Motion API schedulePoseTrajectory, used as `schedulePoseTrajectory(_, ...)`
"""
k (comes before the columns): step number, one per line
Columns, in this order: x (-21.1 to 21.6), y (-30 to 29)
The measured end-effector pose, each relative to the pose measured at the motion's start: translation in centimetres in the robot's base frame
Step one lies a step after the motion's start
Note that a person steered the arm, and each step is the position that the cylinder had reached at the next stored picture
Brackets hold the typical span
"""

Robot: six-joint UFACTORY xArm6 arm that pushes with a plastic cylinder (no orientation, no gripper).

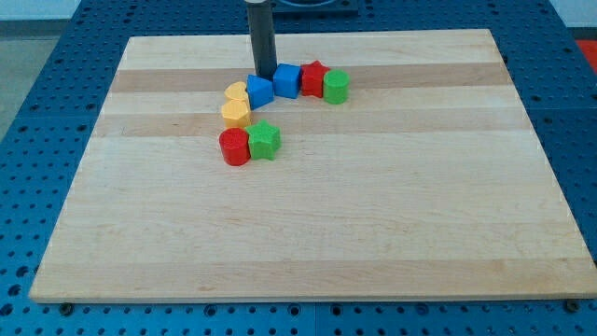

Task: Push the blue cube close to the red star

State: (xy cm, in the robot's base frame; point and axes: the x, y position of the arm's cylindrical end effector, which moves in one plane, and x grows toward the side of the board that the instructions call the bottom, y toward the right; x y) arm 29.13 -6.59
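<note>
Wooden board point(308, 215): pale planks on a blue pegboard point(37, 140).
Rod: dark, upright; its tip point(263, 75) sits just above the blue wedge-like block point(259, 91), left of the blue cube point(286, 80).
Jaws: the arm has none, only the rod.
Blue cube: touching the red star point(312, 77).
Green cylinder point(336, 86): right of the star.
Yellow blocks point(236, 105): stacked leftward.
Red cylinder point(234, 147), green star point(265, 140): paired below.

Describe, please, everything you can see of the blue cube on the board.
The blue cube is a small glossy block, plastic by its look, resting flat near the board's top edge. Its right side meets the red star; its left side meets another blue block with a sloped shape. My tip stands just left of the cube, behind that other blue block, apparently touching the cube.
</note>
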Motion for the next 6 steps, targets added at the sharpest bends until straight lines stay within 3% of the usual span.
schedulePoseTrajectory(6,0.5,-4.5)
